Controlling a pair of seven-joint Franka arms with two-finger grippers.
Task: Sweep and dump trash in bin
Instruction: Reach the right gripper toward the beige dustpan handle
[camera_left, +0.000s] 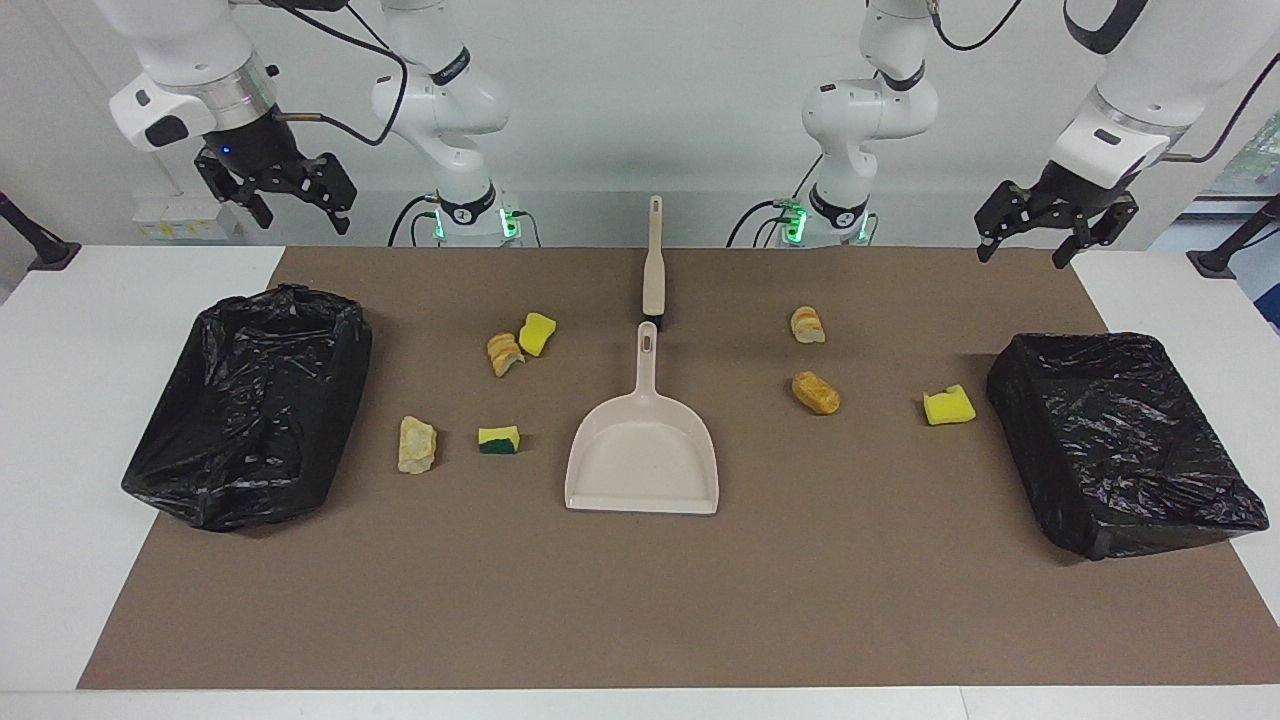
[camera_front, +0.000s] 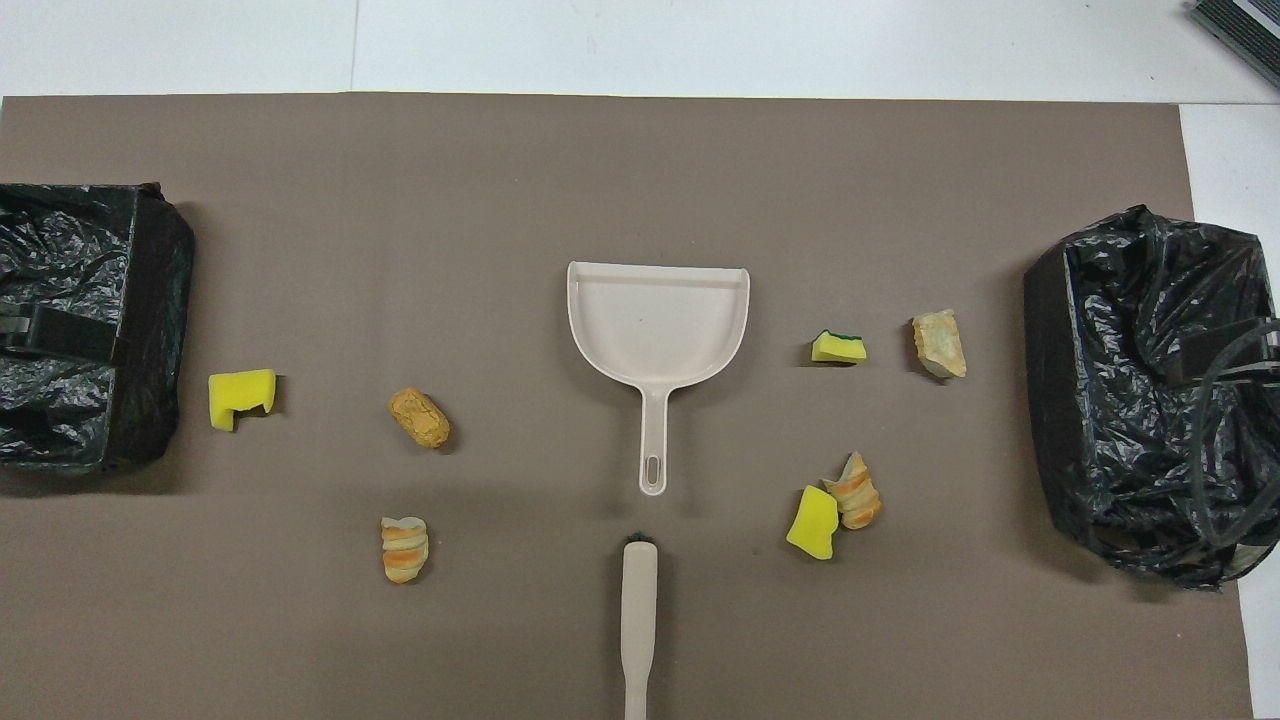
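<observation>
One camera faces the robots; one looks steeply down; both share the brown mat (camera_left: 640, 600).

The overhead view's edges cut off the brush (camera_front: 639, 625) handle and one black-bagged bin (camera_front: 90, 325); both pincers show partly there.

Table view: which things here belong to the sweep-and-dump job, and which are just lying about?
For the job:
- seven trash scraps
- brush
- dustpan
- two black-lined bins

Lying about:
- brown mat, only the work surface
- nothing else loose shows
</observation>
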